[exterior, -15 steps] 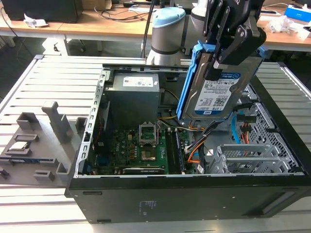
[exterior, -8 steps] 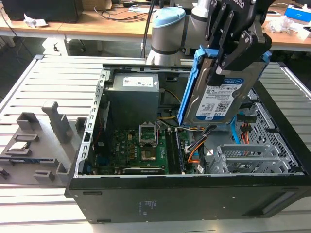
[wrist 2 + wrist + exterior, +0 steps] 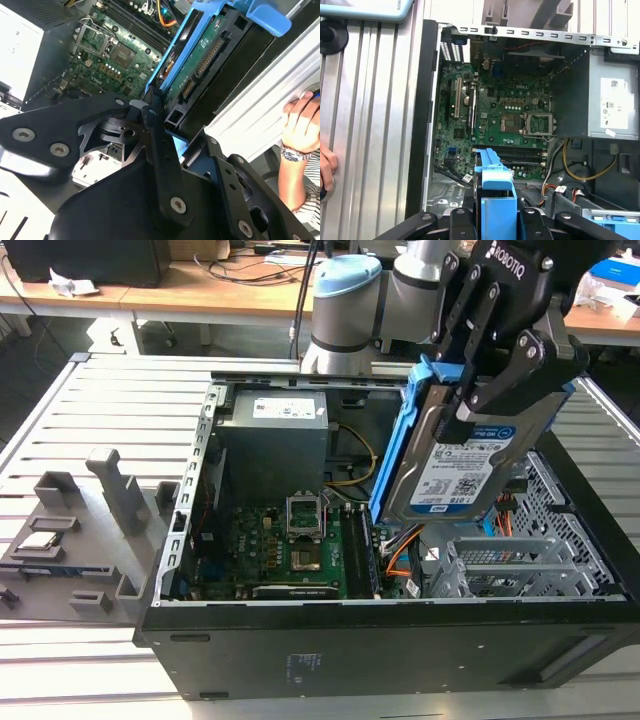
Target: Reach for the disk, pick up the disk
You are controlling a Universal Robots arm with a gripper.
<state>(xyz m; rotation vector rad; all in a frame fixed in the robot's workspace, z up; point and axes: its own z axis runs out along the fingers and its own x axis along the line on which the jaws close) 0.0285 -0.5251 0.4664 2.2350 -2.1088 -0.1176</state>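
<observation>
The disk [image 3: 455,465], a silver hard drive with a white-and-blue label in a blue plastic frame, hangs tilted on edge above the open computer case [image 3: 400,640], toward the exterior view's right. My black gripper [image 3: 465,405] is shut on it from above, one finger on each flat face. In the second wrist view the disk's green circuit side [image 3: 200,55] runs out from between my fingers [image 3: 150,107]. The first wrist view looks down its blue frame edge [image 3: 495,200], with the gripper [image 3: 495,220] clamped around it.
Inside the case lie the green motherboard [image 3: 290,550], a grey power supply [image 3: 275,435] and a metal drive cage [image 3: 500,565] under the disk. A grey fixture with slots [image 3: 100,530] stands on the slatted table at the exterior view's left. A person's hand [image 3: 300,120] rests beside the case.
</observation>
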